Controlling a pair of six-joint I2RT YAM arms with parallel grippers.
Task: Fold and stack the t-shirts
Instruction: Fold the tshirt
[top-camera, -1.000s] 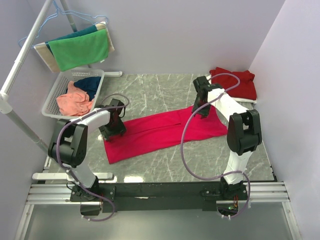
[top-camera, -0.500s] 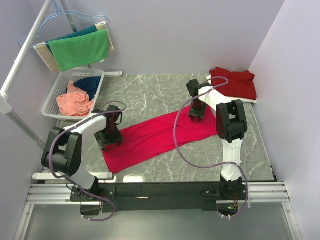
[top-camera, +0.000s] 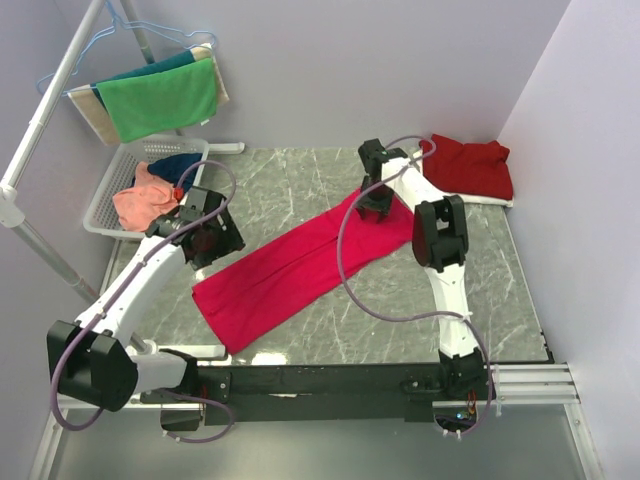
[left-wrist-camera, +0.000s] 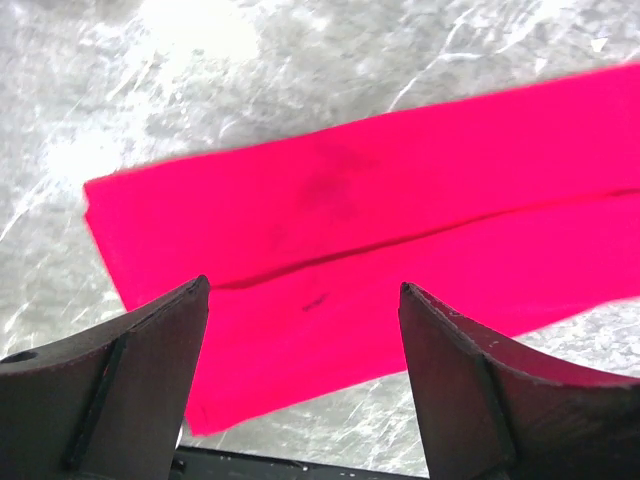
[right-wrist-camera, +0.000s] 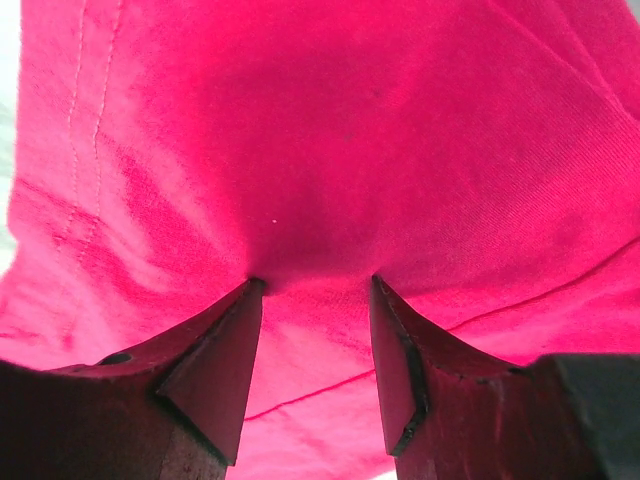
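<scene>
Carefully: your left jaws hang wide and empty above the left end of the pinkish-red t-shirt (top-camera: 290, 270), a folded strip lying on the surface (top-camera: 300, 180). Your right jaws stand half apart, pressed onto its far end, and you cannot tell whether they pinch cloth. If they do, lifting could drag the fold open.

No text, label, brand, number or sign can be read anywhere in these views.
</scene>
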